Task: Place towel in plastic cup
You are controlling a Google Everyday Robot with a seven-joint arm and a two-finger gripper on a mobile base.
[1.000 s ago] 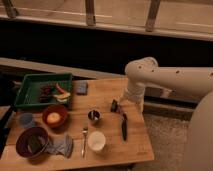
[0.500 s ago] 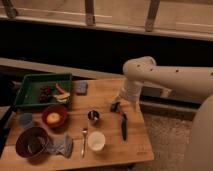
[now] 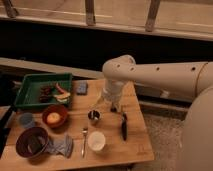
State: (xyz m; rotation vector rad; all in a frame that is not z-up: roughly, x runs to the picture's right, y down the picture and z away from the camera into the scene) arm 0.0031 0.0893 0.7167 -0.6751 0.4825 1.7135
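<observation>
At the front of the wooden worktop (image 3: 135,145) the small blue-grey striped towel (image 3: 62,146) lies crumpled against the dark purple bowl (image 3: 32,142) on its left, with a wide white cup (image 3: 96,141) near on its right. Further back, by the left edge, stands the small pale-blue translucent plastic cup (image 3: 26,120). Beyond, above the worktop's middle and just past a tiny shiny metal cup (image 3: 93,116), the robot's hand (image 3: 114,106) hangs empty, jaws wide. The towel is not yet grasped; the next move calls for coming forward and left, descending, and pinching the cloth.
</observation>
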